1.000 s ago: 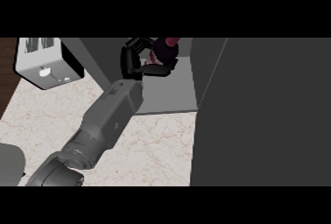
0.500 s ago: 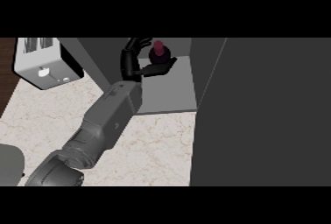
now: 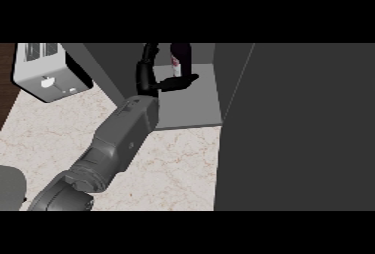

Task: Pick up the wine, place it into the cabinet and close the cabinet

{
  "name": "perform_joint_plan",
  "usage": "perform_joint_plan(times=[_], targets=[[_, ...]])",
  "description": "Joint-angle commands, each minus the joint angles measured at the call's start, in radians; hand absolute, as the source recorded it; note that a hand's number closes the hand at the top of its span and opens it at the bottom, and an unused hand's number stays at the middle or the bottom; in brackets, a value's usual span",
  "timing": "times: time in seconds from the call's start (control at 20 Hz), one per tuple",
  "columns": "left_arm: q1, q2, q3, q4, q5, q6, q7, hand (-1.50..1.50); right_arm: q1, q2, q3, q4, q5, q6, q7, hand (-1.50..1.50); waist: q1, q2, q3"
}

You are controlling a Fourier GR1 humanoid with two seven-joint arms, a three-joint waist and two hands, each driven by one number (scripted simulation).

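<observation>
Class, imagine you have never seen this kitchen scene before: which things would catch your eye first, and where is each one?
First, the long grey forearm rising from the lower left, its black left hand reaching into the open cabinet beside the dark wine bottle at the top. Next, the big dark cabinet door filling the right side. A toaster sits upper left.

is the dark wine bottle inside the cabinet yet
Yes, the dark wine bottle stands on the grey cabinet shelf, beyond the open cabinet door, with the black left hand beside it.
</observation>
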Motion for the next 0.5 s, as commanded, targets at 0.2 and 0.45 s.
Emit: perform_joint_plan(times=[0.2,0.45], targets=[[0.037,0.002,0.011,0.006,-0.007,0.037,-0.042,-1.50,0.041,0.002,0.012,-0.031,-0.025,0.016,-0.012,-1.50,0.003,0.005,-0.003],[0.048,0.002,0.033,-0.005,0.006,0.012,-0.074,-1.50,0.000,-0.006,0.007,-0.037,-0.028,0.003,0.013,-1.50,-0.003,0.008,-0.004]])
